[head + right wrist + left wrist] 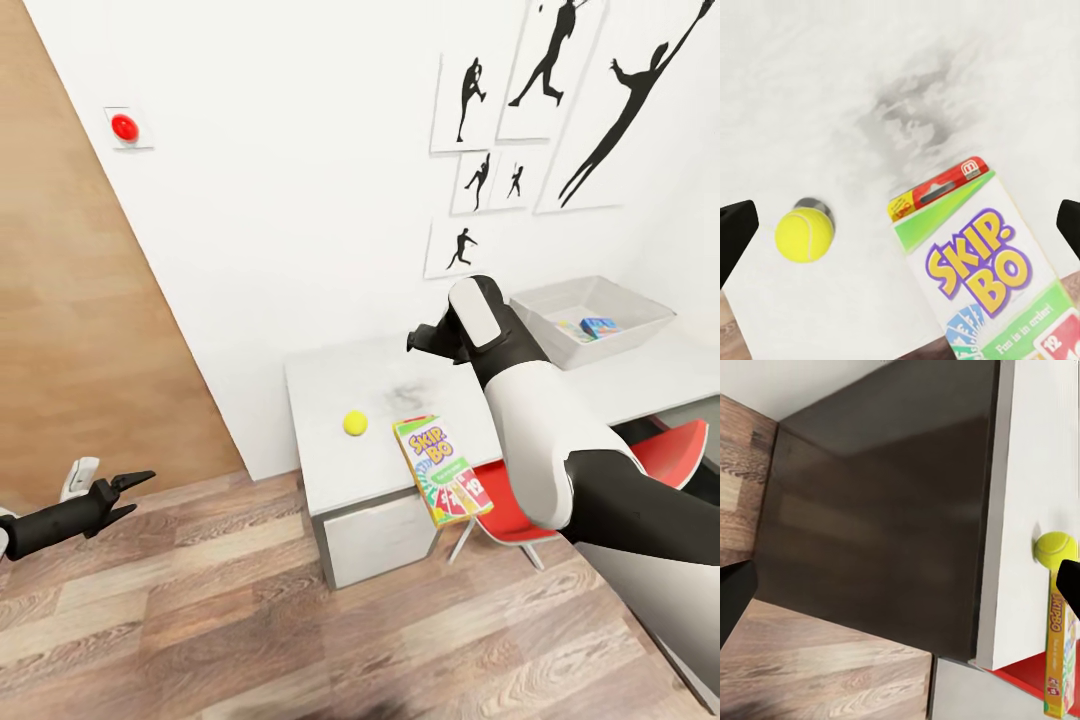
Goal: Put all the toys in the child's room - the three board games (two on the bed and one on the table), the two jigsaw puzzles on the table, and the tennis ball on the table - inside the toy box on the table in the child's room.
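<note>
Two dark fingertips of right gripper (900,225) spread wide at opposite edges of right wrist view, nothing between them; poised above white table (330,400), apart from it. Left gripper (128,490) low over wood-plank floor (300,620), jaws parted, empty, pointing toward table's side.

Tabletop white, with grey smudge near its middle; grey cabinet front below. White wall behind, black sports silhouette pictures (520,110) and red wall knob (124,127) on it. Red chair (680,450) tucked under table.

Skip-Bo board game (441,470) flat on tabletop, lettering up, long axis running from front edge back toward wall, near end jutting over edge. Tennis ball (354,423) on tabletop near box, well apart from toy box (590,320), which sits further along by wall with colourful items inside.

Right arm reaching forward from shoulder, elbow bent, wrist angled down over table. Left arm extended low, roughly level.
</note>
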### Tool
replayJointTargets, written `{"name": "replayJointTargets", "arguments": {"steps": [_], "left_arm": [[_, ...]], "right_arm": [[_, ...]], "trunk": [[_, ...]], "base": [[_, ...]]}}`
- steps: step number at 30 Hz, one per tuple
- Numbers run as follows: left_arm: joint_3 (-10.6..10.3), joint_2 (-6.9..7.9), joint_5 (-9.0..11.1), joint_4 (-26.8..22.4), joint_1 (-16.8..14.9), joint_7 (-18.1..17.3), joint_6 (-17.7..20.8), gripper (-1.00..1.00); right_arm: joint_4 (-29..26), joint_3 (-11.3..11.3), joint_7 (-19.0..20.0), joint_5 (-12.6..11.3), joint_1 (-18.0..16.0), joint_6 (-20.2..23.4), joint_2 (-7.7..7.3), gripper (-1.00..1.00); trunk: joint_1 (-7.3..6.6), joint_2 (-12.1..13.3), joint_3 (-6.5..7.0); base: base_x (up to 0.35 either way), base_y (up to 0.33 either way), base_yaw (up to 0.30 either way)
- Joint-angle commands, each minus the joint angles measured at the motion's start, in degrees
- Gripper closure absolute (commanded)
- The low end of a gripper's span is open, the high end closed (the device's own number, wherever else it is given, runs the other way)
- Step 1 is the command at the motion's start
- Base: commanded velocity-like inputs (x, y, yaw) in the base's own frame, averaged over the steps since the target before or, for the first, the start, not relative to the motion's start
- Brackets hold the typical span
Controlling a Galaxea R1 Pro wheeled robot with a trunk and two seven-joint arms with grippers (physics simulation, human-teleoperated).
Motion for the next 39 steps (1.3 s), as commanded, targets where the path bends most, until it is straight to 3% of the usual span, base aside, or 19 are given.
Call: {"name": "replayJointTargets", "arguments": {"steps": [1,39], "left_arm": [[0.1,0.0,-0.2,0.0,-0.1,-0.3,0.2,-1.0],[0.1,-0.03,0.0,0.0,-0.1,-0.4,0.3,-1.0]], "right_arm": [[0.0,-0.2,-0.6,-0.5,0.0,0.0,0.05,-1.0],[-0.5,-0.4,-0.8,-0.5,2.3,0.2,0.05,-1.0]], "trunk": [[0.02,-0.1,0.01],[0.02,-0.1,3.63]], "base": [[0.0,0.0,0.0],[0.0,0.0,0.0]]}}
